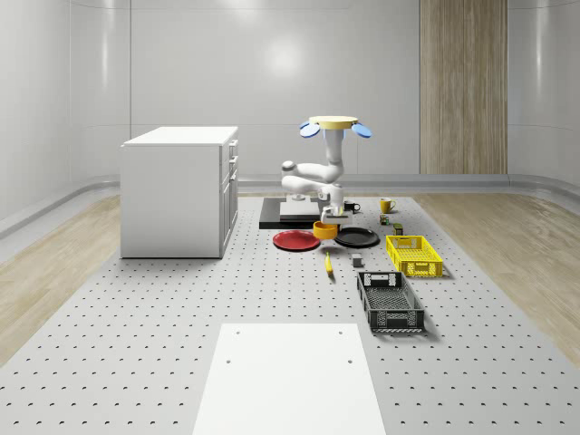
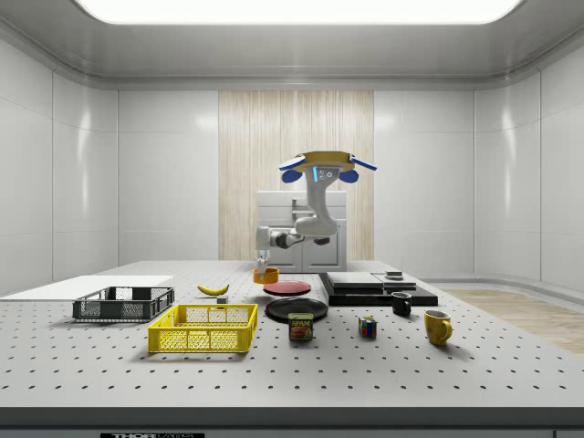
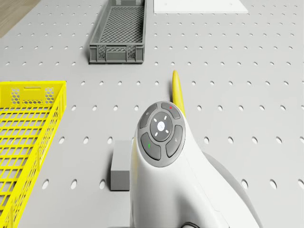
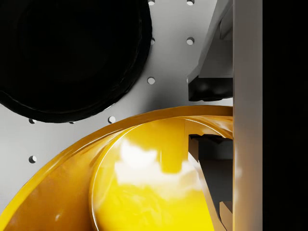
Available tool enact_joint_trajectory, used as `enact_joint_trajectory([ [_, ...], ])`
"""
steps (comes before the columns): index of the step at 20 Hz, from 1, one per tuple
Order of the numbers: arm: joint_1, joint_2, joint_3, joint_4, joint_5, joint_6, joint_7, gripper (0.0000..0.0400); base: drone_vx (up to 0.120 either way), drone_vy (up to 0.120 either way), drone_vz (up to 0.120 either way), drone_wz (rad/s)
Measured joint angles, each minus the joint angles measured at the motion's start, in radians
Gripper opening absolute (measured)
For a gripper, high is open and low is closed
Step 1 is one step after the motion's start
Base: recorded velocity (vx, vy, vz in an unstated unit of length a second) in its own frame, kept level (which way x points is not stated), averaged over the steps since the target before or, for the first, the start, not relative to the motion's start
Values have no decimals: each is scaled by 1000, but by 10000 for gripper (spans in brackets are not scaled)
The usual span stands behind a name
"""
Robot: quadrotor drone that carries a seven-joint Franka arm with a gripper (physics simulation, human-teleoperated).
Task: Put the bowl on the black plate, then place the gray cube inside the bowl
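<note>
— Orange bowl (image 1: pixel 325 230): where is it?
— Between the red plate (image 1: pixel 296 240) and the black plate (image 1: pixel 357 237), just beside both; in the side view it seems slightly off the table (image 1: pixel 136 317).
— And the gripper (image 4: pixel 202 115)?
— Clamped on the bowl's rim, one finger (image 4: pixel 208 89) outside the wall, the other inside, as the wrist view shows.
— The drone (image 1: pixel 333 124)?
— Hovering behind the plates, arm reaching down.
— The gray cube (image 3: pixel 121 165)?
— On the table near the banana (image 3: pixel 177 90), beside the yellow basket (image 3: pixel 28 133), apart from the bowl
</note>
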Motion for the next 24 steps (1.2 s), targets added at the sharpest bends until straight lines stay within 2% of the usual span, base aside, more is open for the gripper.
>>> enact_joint_trajectory([
  [24, -1, -2, 0, 0, 1, 2, 0, 100, -118, 120, 0, 0],
])
